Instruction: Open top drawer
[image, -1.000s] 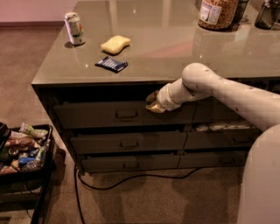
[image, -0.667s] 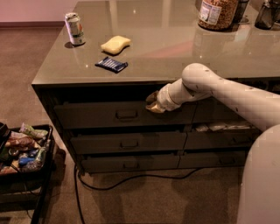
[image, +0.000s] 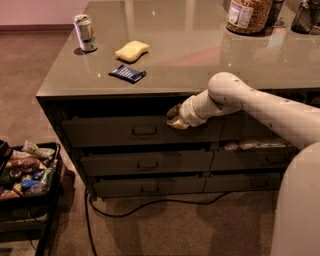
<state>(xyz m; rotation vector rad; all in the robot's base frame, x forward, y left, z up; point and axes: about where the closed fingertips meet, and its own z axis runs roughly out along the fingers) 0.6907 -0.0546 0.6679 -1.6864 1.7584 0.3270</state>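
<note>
The gripper sits at the upper edge of the top drawer, at two o'clock from its loop handle; it is partly open. The drawer lies just under the countertop, long axis running nine to three o'clock, front facing six. The label on the jar is unreadable.

Bench top: smooth, glossy, reflections seen. Top drawer front: dark metal, matt painted look. Gripper, placed at top drawer's upper edge, right of handle: tan, slight sheen noted. Arm shell: smooth cream plastic, satin. Can: shiny metal. Sponge: yellow, matt, porous look. Packet: blue wrapper, slightly glossy. Jar: clear, paper label. Floor: carpet, matt, napped.
</note>
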